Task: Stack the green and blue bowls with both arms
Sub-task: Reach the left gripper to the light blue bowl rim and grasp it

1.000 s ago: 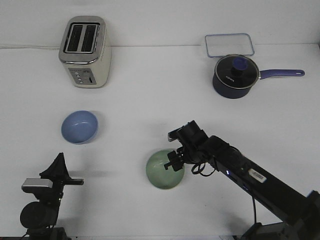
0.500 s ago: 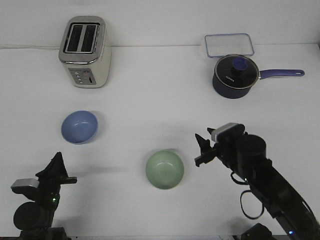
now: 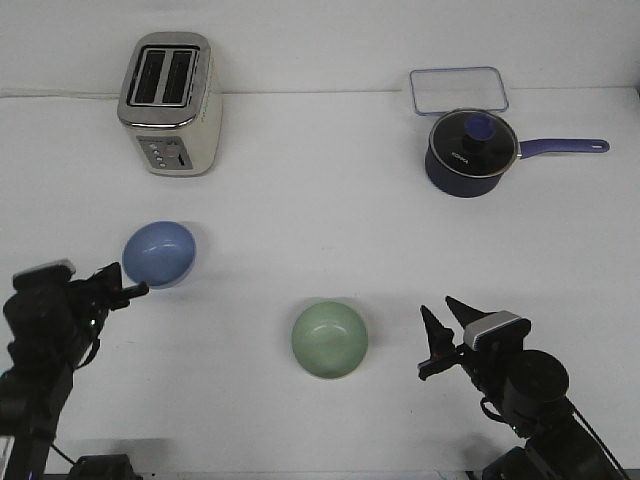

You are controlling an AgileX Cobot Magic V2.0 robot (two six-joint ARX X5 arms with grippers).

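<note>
The periwinkle blue bowl [image 3: 159,253] sits upright on the white table at the left. The sage green bowl [image 3: 330,339] sits upright near the front middle, apart from the blue one. My left gripper [image 3: 118,281] is at the front left, its fingers open, just left of the blue bowl's rim and holding nothing. My right gripper [image 3: 446,338] is at the front right, open and empty, a short way right of the green bowl.
A cream two-slot toaster [image 3: 170,103] stands at the back left. A dark blue lidded saucepan [image 3: 472,151] with its handle pointing right sits at the back right, and a clear rectangular lid [image 3: 458,89] lies behind it.
My right gripper let go of the green bowl's rim and drew back to the front right. My left gripper rose and moved up toward the blue bowl.
</note>
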